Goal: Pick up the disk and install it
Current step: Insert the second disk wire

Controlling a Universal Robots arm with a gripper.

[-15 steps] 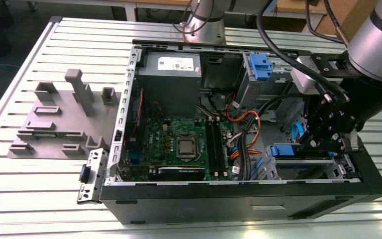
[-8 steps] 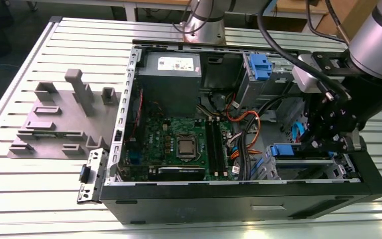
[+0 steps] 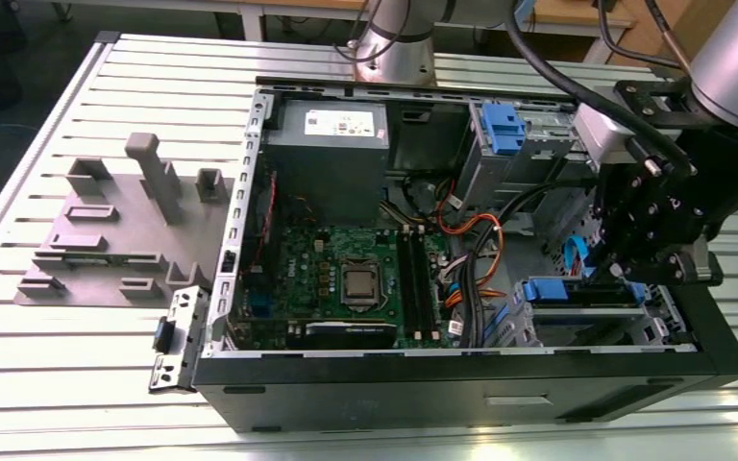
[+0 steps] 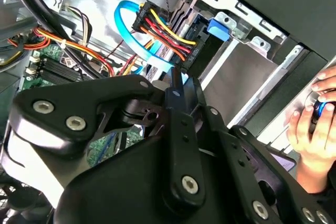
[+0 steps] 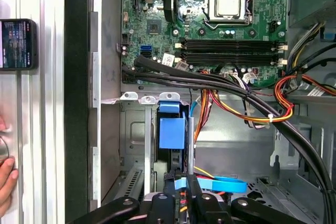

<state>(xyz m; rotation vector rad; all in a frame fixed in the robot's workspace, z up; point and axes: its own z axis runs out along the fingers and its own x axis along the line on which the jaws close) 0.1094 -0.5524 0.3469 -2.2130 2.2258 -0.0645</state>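
The disk [image 3: 561,288] sits in the drive bay at the case's corner on the exterior view's right, and its blue carrier frame is the part that shows. In the first wrist view the disk [image 5: 171,129] stands edge-on in the bay slot, just beyond my fingertips. My gripper [image 3: 626,277] hangs right over the bay. In both wrist views its fingers [image 5: 171,184] look drawn together with nothing held. The second wrist view shows the gripper [image 4: 178,85] in front of the slot, where a blue tab [image 4: 219,29] of the carrier sticks out.
A blue flat cable [image 5: 220,184] and bundles of coloured wires [image 5: 252,111] run beside the bay. The motherboard [image 3: 356,279], a grey power supply box [image 3: 331,130] and a smaller blue clip [image 3: 504,125] fill the case. A grey fixture [image 3: 119,226] lies on the table. A person's hand [image 4: 315,124] is close by.
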